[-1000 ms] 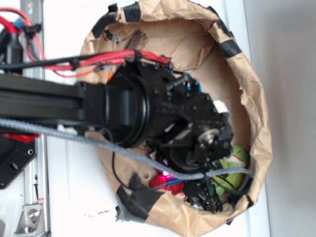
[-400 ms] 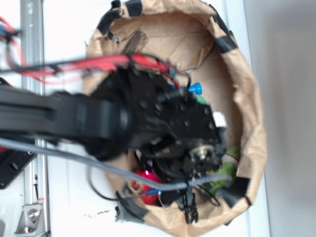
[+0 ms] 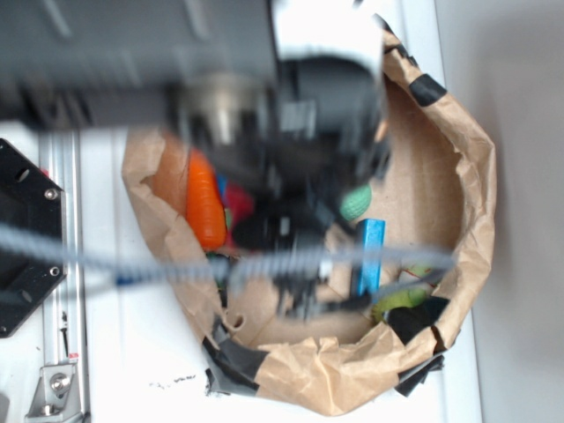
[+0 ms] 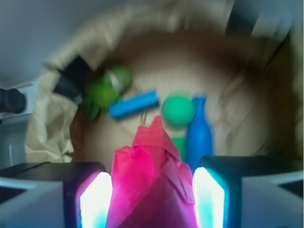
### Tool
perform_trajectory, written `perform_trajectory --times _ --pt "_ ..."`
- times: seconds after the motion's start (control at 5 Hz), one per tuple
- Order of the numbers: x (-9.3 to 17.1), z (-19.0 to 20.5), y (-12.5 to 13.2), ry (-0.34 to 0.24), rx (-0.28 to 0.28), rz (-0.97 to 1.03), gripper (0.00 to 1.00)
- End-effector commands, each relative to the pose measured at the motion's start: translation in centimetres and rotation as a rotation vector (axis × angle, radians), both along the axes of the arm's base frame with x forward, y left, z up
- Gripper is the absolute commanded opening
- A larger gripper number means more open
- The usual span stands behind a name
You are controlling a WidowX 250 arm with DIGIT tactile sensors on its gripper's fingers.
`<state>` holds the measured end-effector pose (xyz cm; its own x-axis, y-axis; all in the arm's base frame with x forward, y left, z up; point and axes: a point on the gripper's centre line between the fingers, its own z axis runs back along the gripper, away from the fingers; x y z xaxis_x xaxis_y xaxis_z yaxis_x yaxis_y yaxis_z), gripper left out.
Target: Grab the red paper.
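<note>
Gripper (image 4: 152, 199) closed on the red paper (image 4: 154, 183), which fills the gap between both fingers, above the brown paper wall (image 3: 467, 176) enclosing a green ball (image 4: 178, 110).

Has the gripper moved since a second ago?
Yes. In the exterior view it left the lower rim of the brown paper wall. The gripper is now shut on the red paper.

Red paper (image 4: 152, 185) between the tool (image 4: 153, 199) fingers; beyond, green ball (image 4: 178, 110) beside blue bottle (image 4: 198, 137)
</note>
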<state>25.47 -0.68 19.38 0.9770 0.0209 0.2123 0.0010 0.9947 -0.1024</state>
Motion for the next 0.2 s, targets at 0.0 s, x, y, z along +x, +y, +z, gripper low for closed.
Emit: perform_trajectory --times 0.0 --pt "-0.03 0.74 -0.54 -0.063 0.091 -0.065 0.00"
